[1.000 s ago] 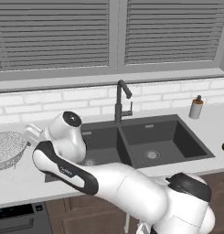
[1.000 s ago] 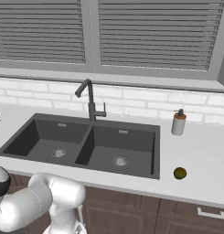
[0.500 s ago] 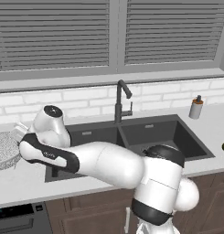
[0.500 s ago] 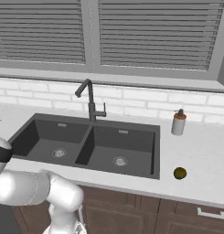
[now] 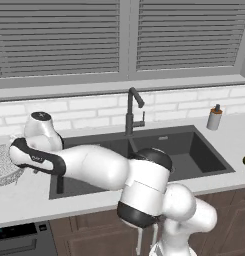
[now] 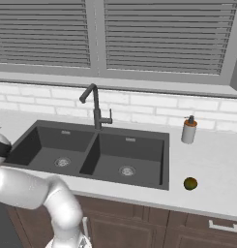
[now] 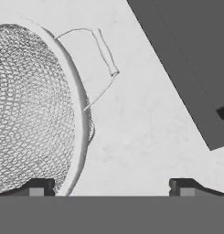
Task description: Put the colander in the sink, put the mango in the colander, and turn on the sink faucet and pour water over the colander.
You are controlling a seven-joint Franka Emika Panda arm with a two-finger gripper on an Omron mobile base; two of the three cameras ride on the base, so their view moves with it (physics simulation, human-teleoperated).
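Note:
The colander (image 5: 1, 163), a speckled mesh bowl, rests on the counter at the far left, beside the sink (image 5: 196, 156). My arm (image 5: 89, 167) reaches left across the sink's left basin toward it. In the hand view the colander (image 7: 31, 105) takes up the left side, its wire side handle (image 7: 105, 48) pointing at the sink's corner (image 7: 191, 59). My gripper (image 7: 112, 187) is open and holds nothing; one fingertip (image 7: 38, 187) is over the colander's rim, the other over bare counter. The mango (image 6: 190, 183) lies on the counter right of the sink (image 6: 47, 160). No water runs from the sink faucet (image 6: 96, 109).
A beige dispenser bottle (image 6: 188, 131) stands by the back wall, right of the sink, also seen as the bottle (image 5: 214, 118) in the left base view. The faucet (image 5: 130, 111) rises behind the divider between the basins. White brick backsplash and shuttered windows close the back.
My arm has swung further left, bringing the hand from over the sink's left edge to beside the colander. The gripper stayed open. Colander, mango and faucet have not moved.

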